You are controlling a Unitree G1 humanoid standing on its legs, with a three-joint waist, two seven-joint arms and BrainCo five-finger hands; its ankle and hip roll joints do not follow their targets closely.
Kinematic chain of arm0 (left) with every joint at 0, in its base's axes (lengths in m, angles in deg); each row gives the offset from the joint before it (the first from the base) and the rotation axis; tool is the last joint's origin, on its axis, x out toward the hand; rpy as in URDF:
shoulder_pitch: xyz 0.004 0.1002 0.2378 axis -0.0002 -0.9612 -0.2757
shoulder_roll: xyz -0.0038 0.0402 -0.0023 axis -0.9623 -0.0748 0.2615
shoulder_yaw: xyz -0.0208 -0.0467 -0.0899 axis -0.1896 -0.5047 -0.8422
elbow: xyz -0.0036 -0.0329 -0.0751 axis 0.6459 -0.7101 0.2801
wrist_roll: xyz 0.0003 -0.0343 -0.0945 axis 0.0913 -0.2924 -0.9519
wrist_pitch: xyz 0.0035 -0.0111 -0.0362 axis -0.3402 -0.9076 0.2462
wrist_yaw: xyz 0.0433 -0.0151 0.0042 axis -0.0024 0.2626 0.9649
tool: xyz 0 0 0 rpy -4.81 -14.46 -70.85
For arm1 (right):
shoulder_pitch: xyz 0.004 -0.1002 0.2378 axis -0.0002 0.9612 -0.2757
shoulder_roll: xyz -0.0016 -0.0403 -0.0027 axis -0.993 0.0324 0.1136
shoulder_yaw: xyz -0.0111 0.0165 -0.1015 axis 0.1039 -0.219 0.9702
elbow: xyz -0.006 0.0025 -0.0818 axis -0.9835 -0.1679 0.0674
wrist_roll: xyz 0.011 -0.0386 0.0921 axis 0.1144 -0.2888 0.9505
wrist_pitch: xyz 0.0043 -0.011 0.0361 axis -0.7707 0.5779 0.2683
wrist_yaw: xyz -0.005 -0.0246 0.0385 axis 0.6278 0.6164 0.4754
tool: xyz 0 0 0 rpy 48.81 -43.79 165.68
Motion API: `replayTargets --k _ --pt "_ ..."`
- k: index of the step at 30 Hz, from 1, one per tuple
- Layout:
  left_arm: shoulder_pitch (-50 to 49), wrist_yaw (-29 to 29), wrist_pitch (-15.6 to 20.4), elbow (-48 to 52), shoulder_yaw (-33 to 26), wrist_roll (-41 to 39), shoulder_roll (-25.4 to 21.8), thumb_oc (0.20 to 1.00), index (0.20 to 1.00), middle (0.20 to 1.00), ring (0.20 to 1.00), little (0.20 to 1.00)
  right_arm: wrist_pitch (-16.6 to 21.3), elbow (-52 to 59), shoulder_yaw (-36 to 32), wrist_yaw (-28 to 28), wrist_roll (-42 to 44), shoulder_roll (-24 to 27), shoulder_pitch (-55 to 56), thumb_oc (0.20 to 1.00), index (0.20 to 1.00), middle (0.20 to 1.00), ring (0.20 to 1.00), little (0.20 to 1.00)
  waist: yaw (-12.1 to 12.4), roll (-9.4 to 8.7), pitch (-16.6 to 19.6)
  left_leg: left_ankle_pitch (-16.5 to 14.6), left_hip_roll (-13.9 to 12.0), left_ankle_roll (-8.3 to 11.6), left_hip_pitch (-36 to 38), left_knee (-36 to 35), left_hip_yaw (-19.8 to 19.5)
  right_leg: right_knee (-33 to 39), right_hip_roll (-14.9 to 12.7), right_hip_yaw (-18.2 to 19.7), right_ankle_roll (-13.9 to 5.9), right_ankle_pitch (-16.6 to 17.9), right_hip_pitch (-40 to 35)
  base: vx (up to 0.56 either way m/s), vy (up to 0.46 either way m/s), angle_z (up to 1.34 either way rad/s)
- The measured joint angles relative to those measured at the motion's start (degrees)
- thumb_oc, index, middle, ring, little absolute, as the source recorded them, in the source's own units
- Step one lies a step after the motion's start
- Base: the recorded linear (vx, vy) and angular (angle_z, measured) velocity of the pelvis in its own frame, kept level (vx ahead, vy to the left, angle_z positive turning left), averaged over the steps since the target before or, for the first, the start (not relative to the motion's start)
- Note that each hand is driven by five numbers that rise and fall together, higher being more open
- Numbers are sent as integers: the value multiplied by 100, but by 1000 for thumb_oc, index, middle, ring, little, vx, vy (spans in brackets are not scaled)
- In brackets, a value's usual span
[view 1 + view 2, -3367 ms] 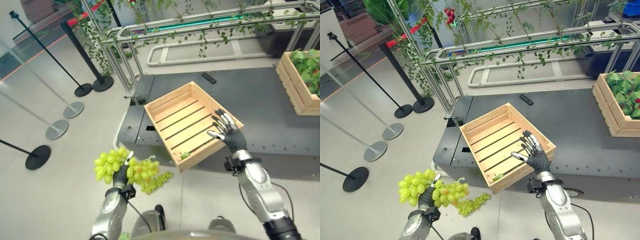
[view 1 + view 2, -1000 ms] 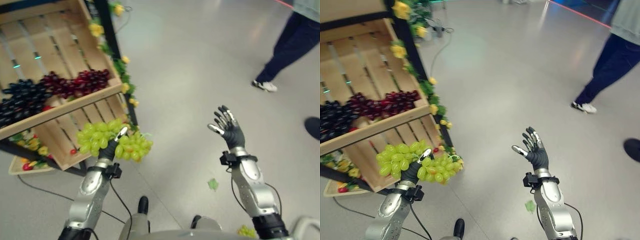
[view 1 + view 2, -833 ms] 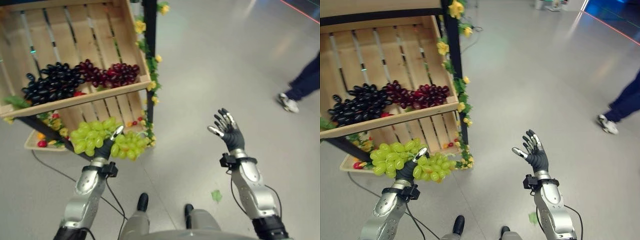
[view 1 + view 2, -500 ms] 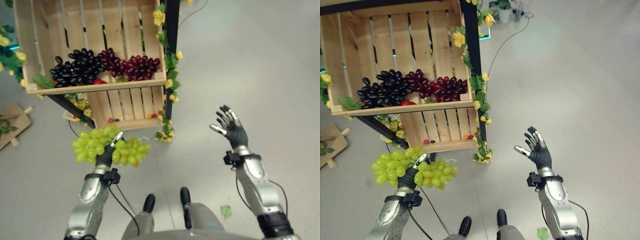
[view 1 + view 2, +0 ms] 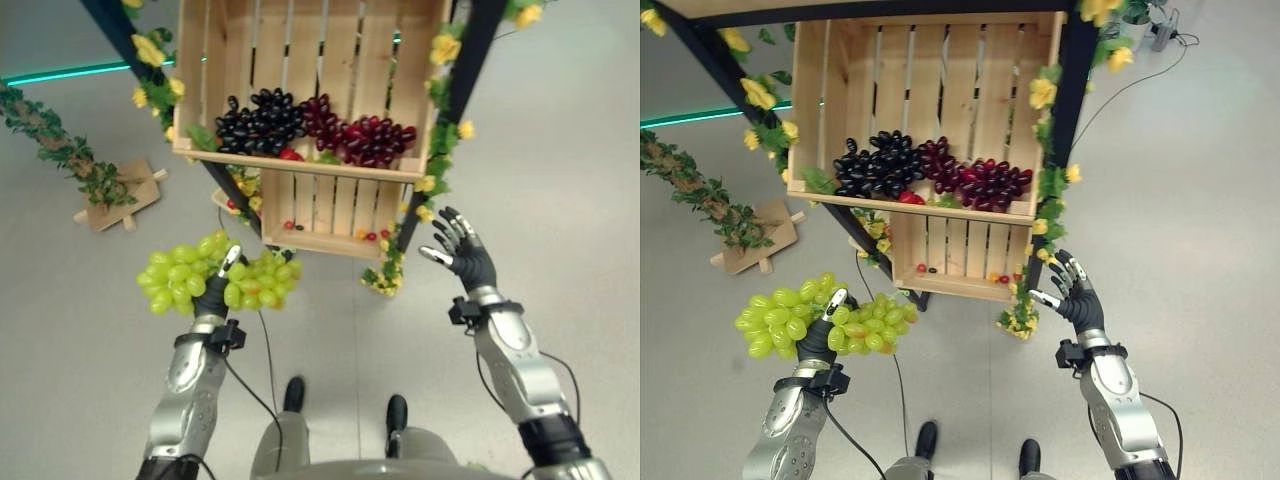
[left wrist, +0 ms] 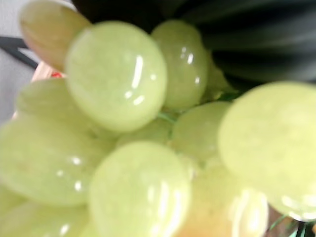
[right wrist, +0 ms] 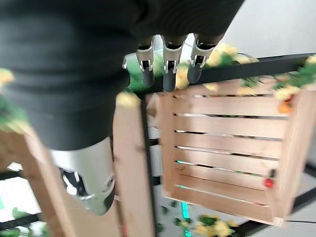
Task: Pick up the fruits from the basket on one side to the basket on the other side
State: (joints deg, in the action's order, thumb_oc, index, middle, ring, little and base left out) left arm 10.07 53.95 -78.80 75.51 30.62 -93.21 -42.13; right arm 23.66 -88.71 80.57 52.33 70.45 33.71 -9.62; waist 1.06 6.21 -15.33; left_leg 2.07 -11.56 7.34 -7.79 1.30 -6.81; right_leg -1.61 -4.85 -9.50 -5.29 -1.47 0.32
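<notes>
Left hand (image 5: 212, 296) clasping a bunch of pale green grapes (image 5: 215, 283), right hand (image 5: 466, 263) spread empty, the robot has now turned to face the slatted wooden crate (image 5: 315, 100) of dark grapes.

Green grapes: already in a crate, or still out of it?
Out. The green grapes hang in the left hand, fingers curled round them, in front of and below the upper crate holding dark grapes.

Looks like a showroom or demo hall, not a home: smooth grey floor (image 5: 560, 150), black-framed display stand (image 5: 1072, 60) with tilted wooden crates (image 5: 930, 70), dark and red grapes (image 5: 930, 170), decorative yellow flowers (image 5: 1042, 93), leafy garland (image 5: 60, 150) at left.
</notes>
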Motion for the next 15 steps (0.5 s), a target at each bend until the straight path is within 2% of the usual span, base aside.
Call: replayTargets --k 1,3,4,6,8,13,15 --pt "12 47 -2 4 -18 1 -197 200 200 200 200 200 -31 -87 26 -12 1 -126 58 1000 1000 1000 1000 1000 9 -248 -1 158 188 261 32 14 51 115 -200 25 -150 30 -87 191 218 -11" --pt "139 58 -3 4 -15 0 -435 200 200 200 200 200 -31 -88 27 -2 1 -306 178 1000 1000 1000 1000 1000 -15 -615 -18 93 564 64 12 98 85 287 -565 -37 -290 124 -205 227 241 12" --pt "173 60 -3 3 -16 3 -492 200 200 200 200 200 -38 -108 26 10 1 -378 191 1000 1000 1000 1000 1000 0 -692 -7 50 659 -2 11 139 145 279 -664 -34 -305 140 -214 165 179 8" --pt "260 60 -5 37 -8 3 -603 200 200 200 200 200 -58 -110 35 33 0 -468 175 1000 1000 1000 1000 1000 -4 -723 7 14 793 -135 72 162 280 137 -819 -58 -289 169 -206 145 160 -1" --pt "378 60 -6 168 -25 3 -699 200 200 200 200 200 -106 -110 25 72 0 -477 152 1000 1000 1000 1000 1000 -5 -740 10 -115 921 -199 107 308 342 -62 -916 -102 -355 121 -182 144 162 -11" --pt "632 46 -4 343 -8 5 -683 200 200 200 200 200 -177 -163 20 177 -3 -462 145 1000 1000 1000 1000 1000 -37 -751 32 -608 973 -288 -33 1079 488 -1107 -1082 46 -520 -220 252 87 150 -23" --pt "742 47 -4 339 2 5 -696 200 200 200 200 200 -214 -183 22 185 -4 -471 190 1000 1000 1000 1000 1000 -193 -767 42 -782 998 -364 -202 1358 493 -1495 -1106 132 -507 -209 458 20 154 -13"
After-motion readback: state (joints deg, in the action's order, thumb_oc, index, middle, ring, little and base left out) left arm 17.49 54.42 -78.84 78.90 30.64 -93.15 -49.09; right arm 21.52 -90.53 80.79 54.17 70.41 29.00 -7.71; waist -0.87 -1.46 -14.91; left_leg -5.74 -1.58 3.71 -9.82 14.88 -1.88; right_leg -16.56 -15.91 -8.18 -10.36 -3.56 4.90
